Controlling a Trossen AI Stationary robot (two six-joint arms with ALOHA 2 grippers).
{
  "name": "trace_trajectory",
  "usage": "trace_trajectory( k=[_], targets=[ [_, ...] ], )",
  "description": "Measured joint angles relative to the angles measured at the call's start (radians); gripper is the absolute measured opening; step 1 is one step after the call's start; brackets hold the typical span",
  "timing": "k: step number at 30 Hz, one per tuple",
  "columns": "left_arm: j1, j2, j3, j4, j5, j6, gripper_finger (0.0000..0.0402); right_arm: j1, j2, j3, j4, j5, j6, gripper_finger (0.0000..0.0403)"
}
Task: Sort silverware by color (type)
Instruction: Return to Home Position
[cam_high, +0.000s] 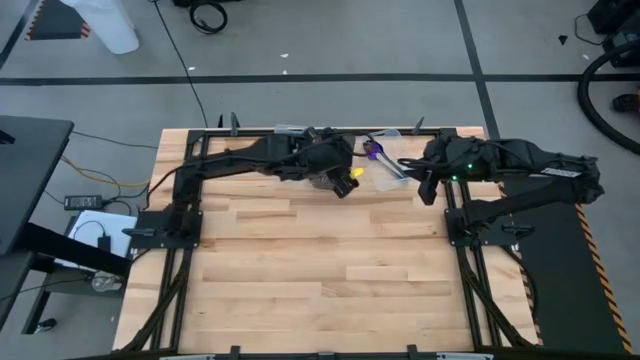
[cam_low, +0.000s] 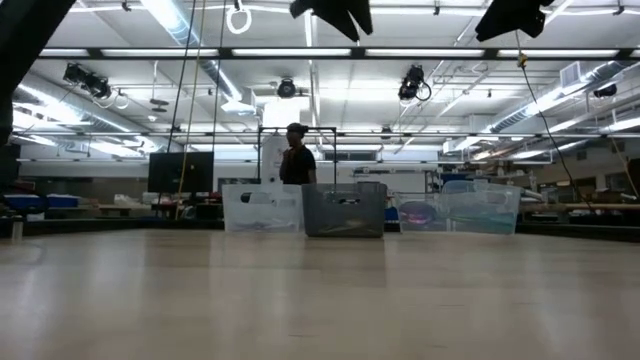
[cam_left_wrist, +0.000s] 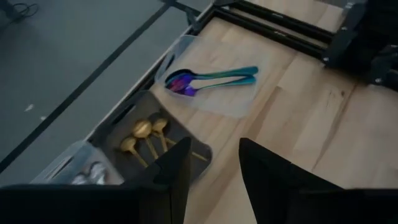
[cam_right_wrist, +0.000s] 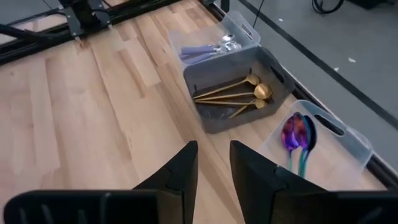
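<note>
Gold spoons (cam_right_wrist: 239, 93) in dark bin (cam_right_wrist: 231, 124), 12 o'clock | left gripper (cam_left_wrist: 214, 149) fingers parted, empty | right gripper (cam_right_wrist: 213, 149) fingers parted, empty | advice: lift first, then fold back toward 6 o'clock, clearing bin walls

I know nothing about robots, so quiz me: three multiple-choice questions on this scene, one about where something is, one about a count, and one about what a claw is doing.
1. Where do the gold spoons lie?
A. on a plate
B. in the dark bin
C. on the floor

2. How many bins stand on the table?
A. three
B. one
C. six

3. What state is the right gripper in?
A. shut on a spoon
B. shut on a cup
C. open and empty

Answers:
1. B, since both wrist views show the gold spoons inside the dark bin.
2. A, since the low view shows a clear, a dark and another clear one in a row.
3. C, since its two fingers stand apart over bare wood with nothing between them.
</note>
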Motion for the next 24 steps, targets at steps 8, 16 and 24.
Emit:
trace_trajectory(
  k=[8, 16, 24],
  targets=[
    [-0.064, -0.066, 0.000, -0.090, -0.098, -0.010, 0.0141, 0.000, -0.001, 0.000, -0.010, -0.060, 0.069, 0.0103],
    [-0.125, -0.117, 0.000, -0.179, -0.174, -0.060, 0.0141, -0.002, -0.057, 0.000, -0.010, -0.087, 0.073, 0.0103],
    [-0.182, -0.186, -0.001, -0.195, -0.215, -0.072, 0.0141, -0.002, -0.131, 0.000, -0.011, -0.082, 0.104, 0.0103]
  ],
)
